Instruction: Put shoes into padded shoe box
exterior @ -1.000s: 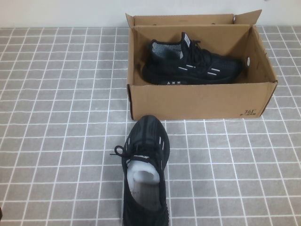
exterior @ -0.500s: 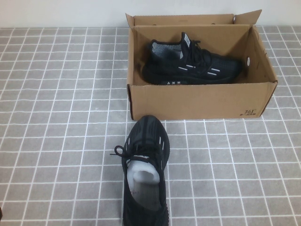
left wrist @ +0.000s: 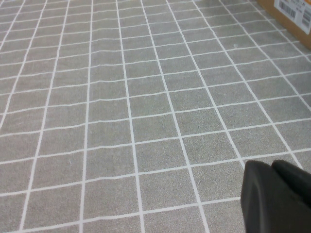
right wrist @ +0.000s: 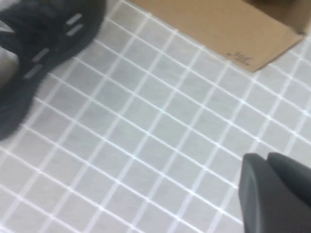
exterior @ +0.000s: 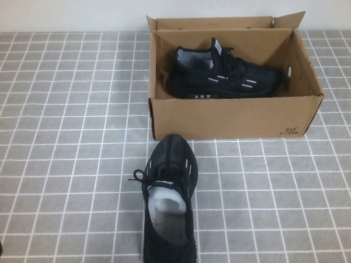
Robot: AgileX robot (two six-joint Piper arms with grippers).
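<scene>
One black sneaker (exterior: 225, 74) lies on its side inside the brown shoe box (exterior: 230, 118), toe toward the right. The other black sneaker (exterior: 169, 197), with white paper stuffing, stands on the tiled table in front of the box, toe pointing at the box. It also shows blurred in the right wrist view (right wrist: 43, 39), with the box (right wrist: 218, 24) beyond it. My left gripper (left wrist: 272, 167) is shut and empty over bare tiles; a corner of the box (left wrist: 291, 12) is far off. My right gripper (right wrist: 266, 159) is shut and empty, above tiles to the right of the loose sneaker. Neither gripper shows in the high view.
The table is covered by a grey cloth with a white grid (exterior: 66, 137). A pale wall (exterior: 71, 13) runs behind the table. The box's flaps stand open at the back.
</scene>
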